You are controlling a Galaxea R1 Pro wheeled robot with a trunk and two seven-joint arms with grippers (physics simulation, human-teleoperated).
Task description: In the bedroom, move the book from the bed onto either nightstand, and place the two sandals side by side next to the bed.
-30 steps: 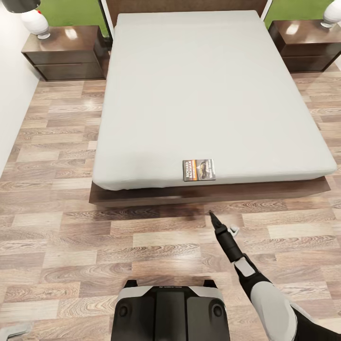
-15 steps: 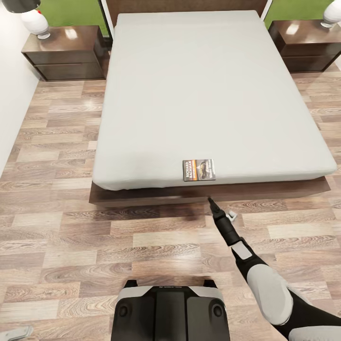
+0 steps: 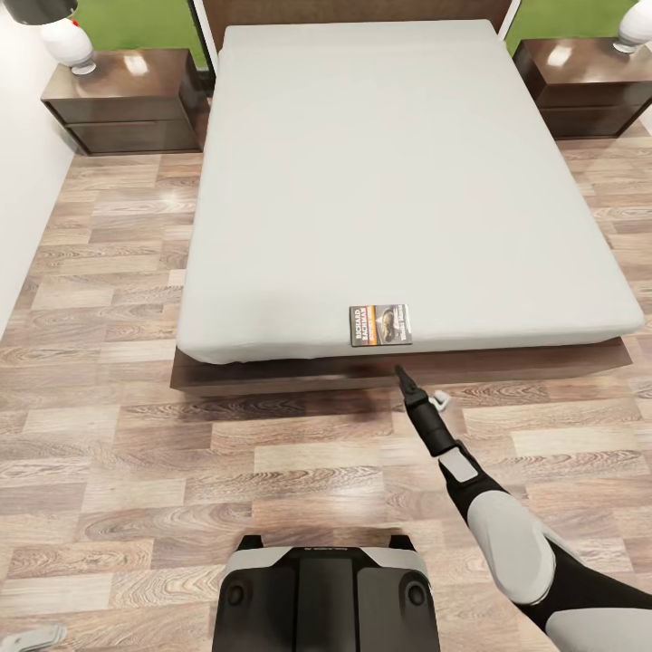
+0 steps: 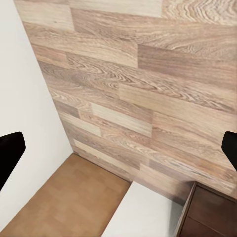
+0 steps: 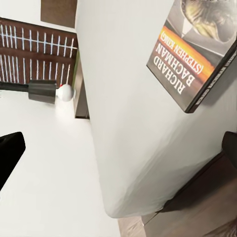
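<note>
Bedroom floor by bed [image 3: 407, 181] foot: we reach with right gripper [image 3: 399, 370].
Book [image 3: 381, 324] lies just ahead of its parted fingers [image 5: 10, 150], long axis across our reach.

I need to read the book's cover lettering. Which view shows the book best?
The right wrist view: the book is close, and its lettering "RICHARD BACHMAN" is legible, though part of the cover is cut off. The head view shows the whole book near the bed's foot edge, but small.

Bright even light, sharp renders (soft shadow under bed [image 3: 272, 371])
</note>
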